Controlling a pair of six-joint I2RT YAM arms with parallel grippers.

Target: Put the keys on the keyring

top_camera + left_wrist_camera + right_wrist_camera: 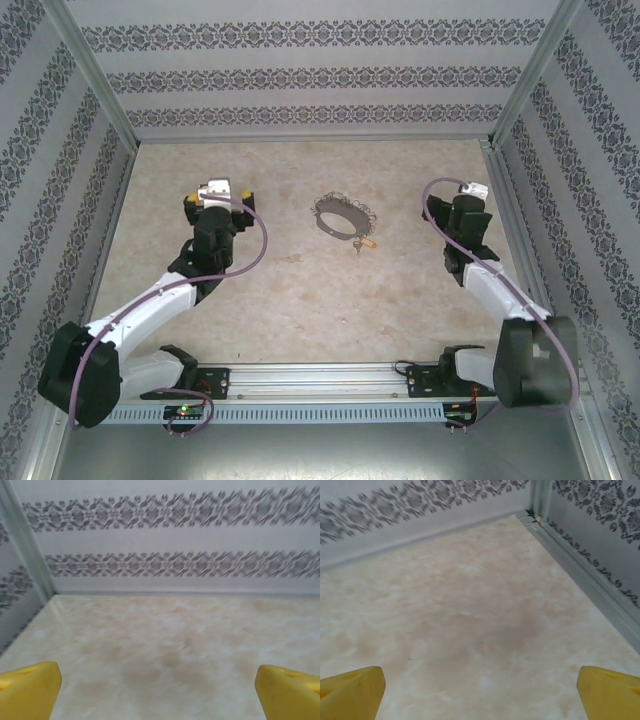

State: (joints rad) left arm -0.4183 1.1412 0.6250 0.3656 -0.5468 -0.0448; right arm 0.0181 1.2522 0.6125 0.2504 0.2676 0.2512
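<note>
Keyring (343, 215) lies flat in the middle of the counter (300, 310), the yellow-headed key (366, 242) just beside its near-right rim, thin, light, stiff, probably slippery, so pinch the head, while left hand (159, 690) and right hand (480, 695) hang wide apart and empty, well off to either side.
</note>
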